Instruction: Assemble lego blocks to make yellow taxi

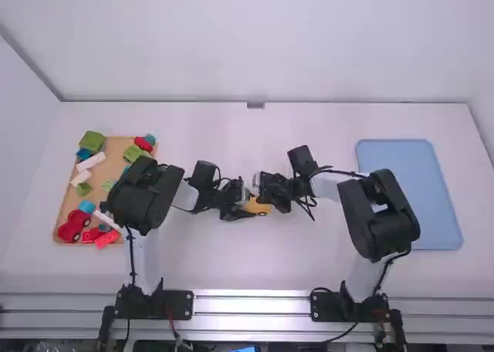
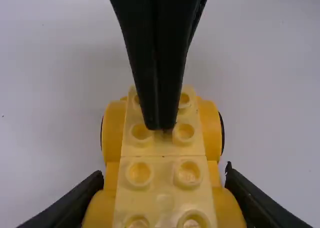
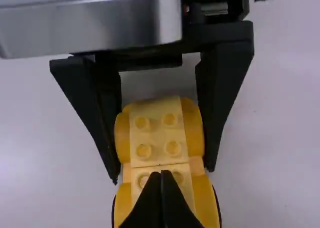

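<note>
While the left gripper (image 1: 247, 208) pinches the car (image 1: 263, 208), the right gripper (image 1: 260, 190), pressed together, overlaps its studs (image 2: 184, 132). Car: yellow, wheeled, studded.

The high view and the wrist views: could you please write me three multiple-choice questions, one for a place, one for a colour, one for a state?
1. Where is the blue tray?
A) Robot's left side
B) Robot's right side
C) In the middle

2. Which colour is the car between the arms?
A) Green
B) Red
C) Yellow

3. How are the fingertips of the right gripper?
A) Together
B) Wide apart

1 B: high view shows it there.
2 C: both wrist views show yellow blocks.
3 A: right wrist view shows them meeting.
</note>
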Robot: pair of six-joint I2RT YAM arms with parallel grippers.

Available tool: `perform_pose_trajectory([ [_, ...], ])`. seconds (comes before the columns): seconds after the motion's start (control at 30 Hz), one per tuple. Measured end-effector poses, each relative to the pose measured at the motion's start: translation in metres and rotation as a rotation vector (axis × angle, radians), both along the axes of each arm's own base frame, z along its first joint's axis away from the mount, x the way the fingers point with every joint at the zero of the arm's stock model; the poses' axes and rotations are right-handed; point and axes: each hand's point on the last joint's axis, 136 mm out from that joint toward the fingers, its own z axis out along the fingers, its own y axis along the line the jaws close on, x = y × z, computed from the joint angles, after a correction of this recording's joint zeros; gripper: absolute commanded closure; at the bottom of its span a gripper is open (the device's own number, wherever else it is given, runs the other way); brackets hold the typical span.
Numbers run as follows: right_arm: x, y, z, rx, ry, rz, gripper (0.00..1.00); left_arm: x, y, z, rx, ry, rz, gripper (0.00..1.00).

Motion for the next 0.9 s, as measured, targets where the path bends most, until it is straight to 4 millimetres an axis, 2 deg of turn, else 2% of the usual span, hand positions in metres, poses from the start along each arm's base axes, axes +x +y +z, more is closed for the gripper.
perform_pose_trajectory([
  [0.1,0.0,0.0,0.003,0.034,-0.017,0.026,1.0,0.0,0.0,0.0,0.0,-0.001,-0.001,0.6],
  [0.13,0.0,-0.002,0.006,0.066,-0.015,0.035,0.92,0.0,0.0,0.0,0.001,-0.001,0.0,0.6],
  [0.17,0.0,-0.005,0.01,0.099,-0.01,0.037,0.67,0.0,0.0,0.0,0.002,-0.002,0.001,0.6],
  [0.2,0.001,-0.006,0.012,0.115,-0.007,0.036,0.58,0.0,0.0,0.0,0.002,-0.003,0.001,0.6],
  [0.27,0.013,-0.012,0.033,0.241,-0.039,0.032,0.07,0.001,0.0,-0.001,0.009,0.001,0.006,0.61],
  [0.3,0.02,-0.014,0.043,0.291,-0.063,0.031,0.02,0.002,0.0,-0.002,0.015,0.009,0.007,0.62],
  [0.37,0.037,-0.019,0.065,0.38,-0.123,0.034,0.02,0.008,0.0,-0.001,0.034,0.024,0.01,0.62],
  [0.47,0.051,-0.02,0.085,0.451,-0.161,0.036,0.02,0.015,0.0,0.0,0.067,0.05,0.007,0.63],
  [0.53,0.054,-0.018,0.091,0.467,-0.153,0.03,0.02,0.018,0.0,0.0,0.084,0.054,-0.002,0.62],
  [0.6,0.057,-0.015,0.094,0.47,-0.13,0.012,0.02,0.02,0.001,0.0,0.102,0.052,-0.011,0.51],
  [0.63,0.059,-0.011,0.094,0.463,-0.108,-0.003,0.02,0.021,0.001,0.0,0.112,0.043,-0.014,0.41],
  [0.67,0.059,-0.01,0.093,0.458,-0.099,-0.01,0.02,0.022,0.002,0.0,0.116,0.038,-0.013,0.37],
  [0.77,0.063,0.001,0.092,0.43,-0.068,-0.045,0.02,0.026,0.003,-0.001,0.131,0.006,-0.011,0.13],
  [0.8,0.064,0.001,0.092,0.429,-0.068,-0.049,0.02,0.027,0.003,-0.001,0.132,0.0,-0.012,0.13],
  [0.83,0.066,0.005,0.091,0.421,-0.058,-0.063,0.02,0.029,0.003,-0.002,0.138,-0.017,-0.009,0.0],
  [0.9,0.069,0.008,0.091,0.411,-0.045,-0.087,0.02,0.03,0.004,-0.002,0.142,-0.02,-0.005,0.01],
])
